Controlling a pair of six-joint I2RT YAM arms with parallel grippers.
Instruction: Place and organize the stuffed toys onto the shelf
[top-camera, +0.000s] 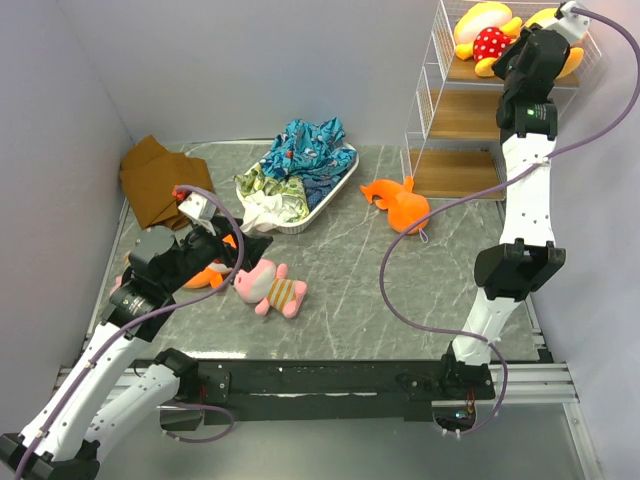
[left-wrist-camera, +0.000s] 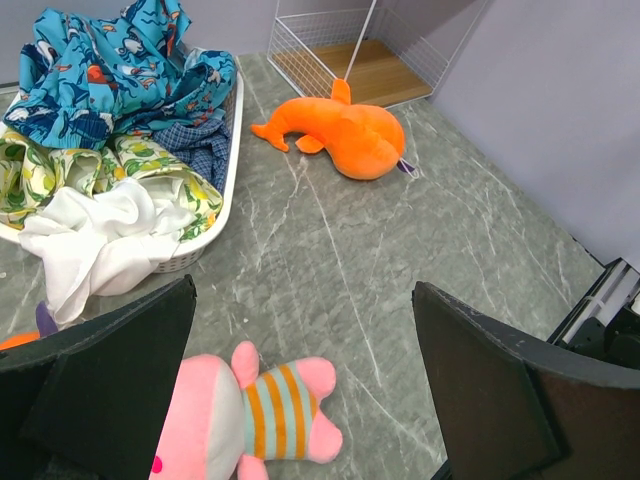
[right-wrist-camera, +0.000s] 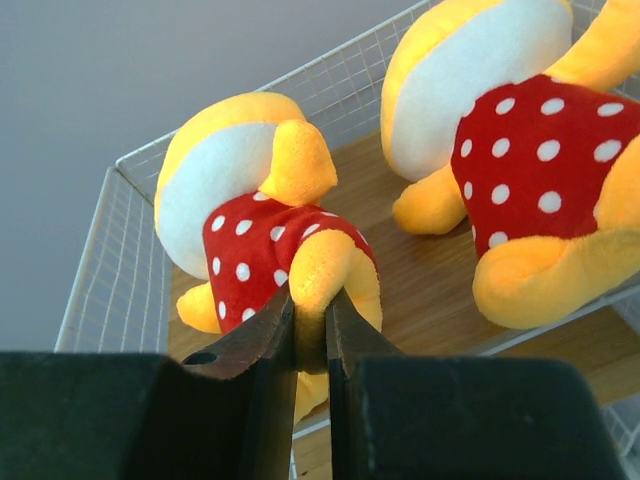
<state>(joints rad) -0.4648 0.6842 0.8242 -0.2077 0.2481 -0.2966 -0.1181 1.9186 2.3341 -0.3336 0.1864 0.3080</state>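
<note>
right gripper (right-wrist-camera: 310, 322), jaws nearly closed on a foot of the near yellow toy (right-wrist-camera: 250, 235), at the top of the shelf (top-camera: 465, 118) — two toys up, at least three to go.

the two lower boards are bare; the second yellow toy (right-wrist-camera: 540, 150) sits beside the first, both plump, red-bodied with white dots. on the table (top-camera: 340, 270) lie an orange shark (top-camera: 400, 203) near the shelf's foot, a pink toy (top-camera: 270, 288) under the wide-open, empty left gripper (left-wrist-camera: 302, 295), and another orange toy (top-camera: 205, 275) half hidden by that arm.

Our arms: white shells, black joints. Left arm (top-camera: 105, 362), right arm (top-camera: 525, 200) each trail purple cable (top-camera: 381, 280). Green light (top-camera: 527, 113) on right. Black, wedge-shaped fingers (right-wrist-camera: 250, 400).
</note>
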